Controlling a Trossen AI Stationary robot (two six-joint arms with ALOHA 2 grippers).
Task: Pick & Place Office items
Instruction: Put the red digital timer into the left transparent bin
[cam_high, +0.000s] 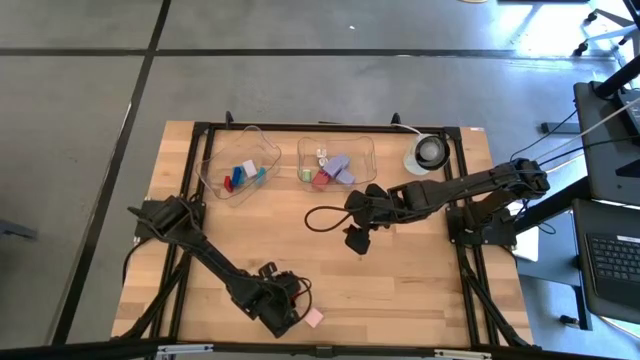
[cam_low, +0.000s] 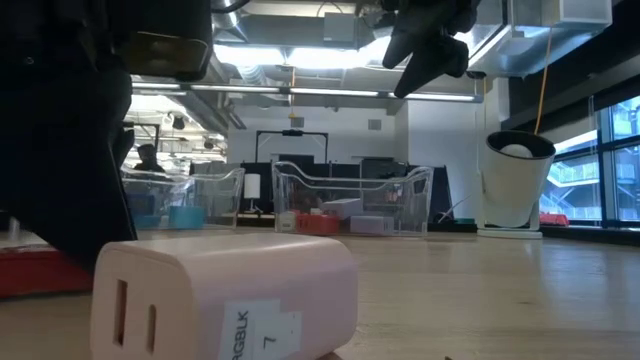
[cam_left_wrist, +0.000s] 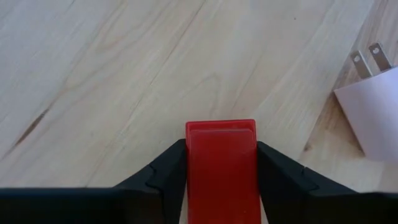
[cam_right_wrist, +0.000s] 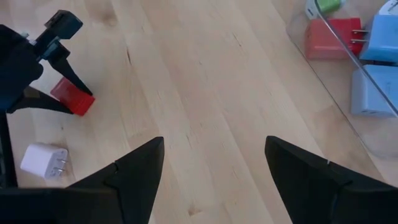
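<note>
My left gripper (cam_high: 283, 306) is low near the table's near edge, shut on a red block (cam_left_wrist: 221, 168). A pale pink plug block (cam_high: 314, 318) lies flat on the table just to its right, its two prongs (cam_left_wrist: 368, 60) showing in the left wrist view. My right gripper (cam_high: 358, 240) hangs open above the middle of the table and touches nothing. More blocks lie in two clear trays: blue, teal and red in the left tray (cam_high: 240, 166); lavender-blue, red, green and white in the right tray (cam_high: 336, 160). My left gripper pinches the red block between its two fingers, one finger (cam_left_wrist: 163, 171) on each long side (cam_left_wrist: 191, 163). The block's free end (cam_left_wrist: 221, 126) sticks out past the fingertips. The fingers slant down toward the table, as the right wrist view shows. Whether the block rests on the wood I cannot tell.
A round white object with a dark centre (cam_high: 428, 152) stands at the far right, next to the right tray. A black cable loop (cam_high: 322, 218) sticks out in the air from my right gripper. Bare wood lies between the trays and the left gripper.
</note>
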